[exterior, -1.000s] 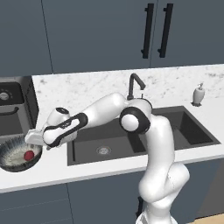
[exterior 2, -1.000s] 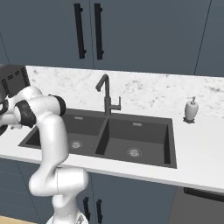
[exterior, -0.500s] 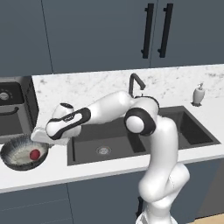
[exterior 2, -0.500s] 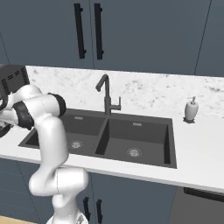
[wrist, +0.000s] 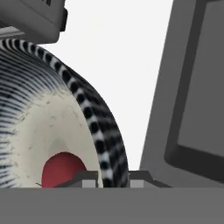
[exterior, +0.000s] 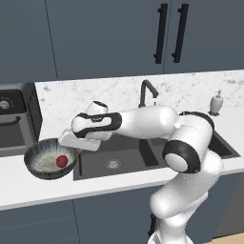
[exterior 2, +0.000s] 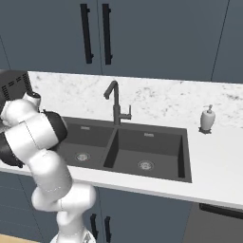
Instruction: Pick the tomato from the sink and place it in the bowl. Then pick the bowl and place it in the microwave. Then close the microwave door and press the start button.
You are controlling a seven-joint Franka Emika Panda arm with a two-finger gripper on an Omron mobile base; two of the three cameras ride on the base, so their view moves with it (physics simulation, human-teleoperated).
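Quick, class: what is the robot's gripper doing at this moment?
Gripper: jaws closed on the rim of the bowl, one finger inside, one outside; the tomato lies in the bowl.

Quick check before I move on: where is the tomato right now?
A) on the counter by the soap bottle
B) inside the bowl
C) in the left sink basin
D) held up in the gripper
B: the tomato sits on the pale inside of the bowl, whose rim the gripper is closed on.

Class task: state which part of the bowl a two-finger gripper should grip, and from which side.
Grip the bowl by its thin upright rim, on the sink-side edge nearest the arm. The gripper straddles it there, one finger inside, one outside, clear of the tomato.
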